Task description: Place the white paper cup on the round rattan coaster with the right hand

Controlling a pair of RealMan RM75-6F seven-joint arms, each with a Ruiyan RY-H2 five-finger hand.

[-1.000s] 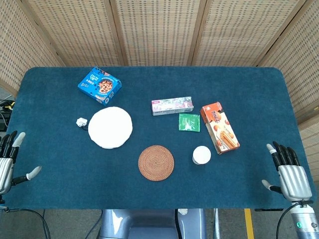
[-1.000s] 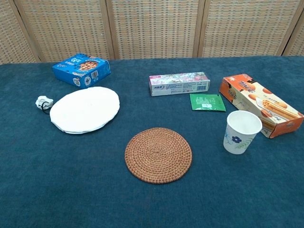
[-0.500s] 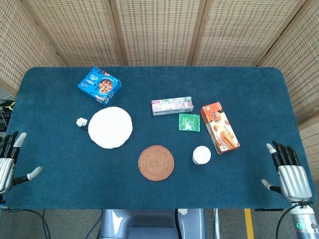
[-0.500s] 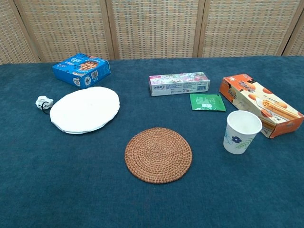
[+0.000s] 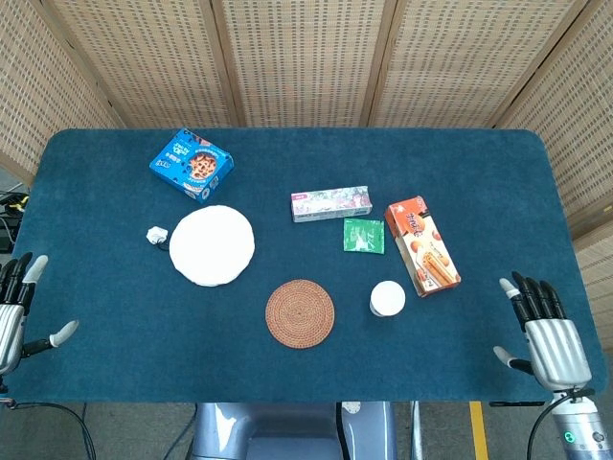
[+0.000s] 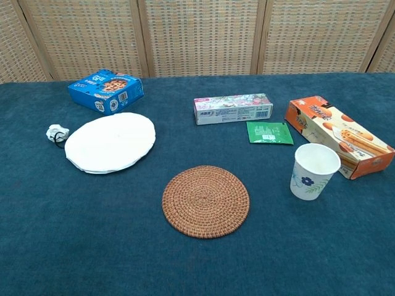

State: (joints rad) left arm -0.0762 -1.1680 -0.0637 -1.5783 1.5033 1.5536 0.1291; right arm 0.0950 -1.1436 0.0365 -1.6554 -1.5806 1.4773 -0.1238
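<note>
The white paper cup (image 5: 387, 298) (image 6: 313, 171), printed with a small blue flower, stands upright on the blue cloth to the right of the round rattan coaster (image 5: 301, 312) (image 6: 205, 200). A gap of cloth separates them. My right hand (image 5: 543, 334) hovers at the table's front right edge, well right of the cup, fingers spread and empty. At the front left edge my left hand (image 5: 15, 311) is also open with nothing in it. Neither hand shows in the chest view.
An orange biscuit box (image 5: 421, 245) lies just behind and right of the cup. A green packet (image 5: 364, 235), a toothpaste box (image 5: 331, 204), a white plate (image 5: 212, 245), a small white object (image 5: 156, 234) and a blue cookie box (image 5: 192, 164) sit farther back.
My right hand has shifted slightly leftward. Nothing else has moved.
</note>
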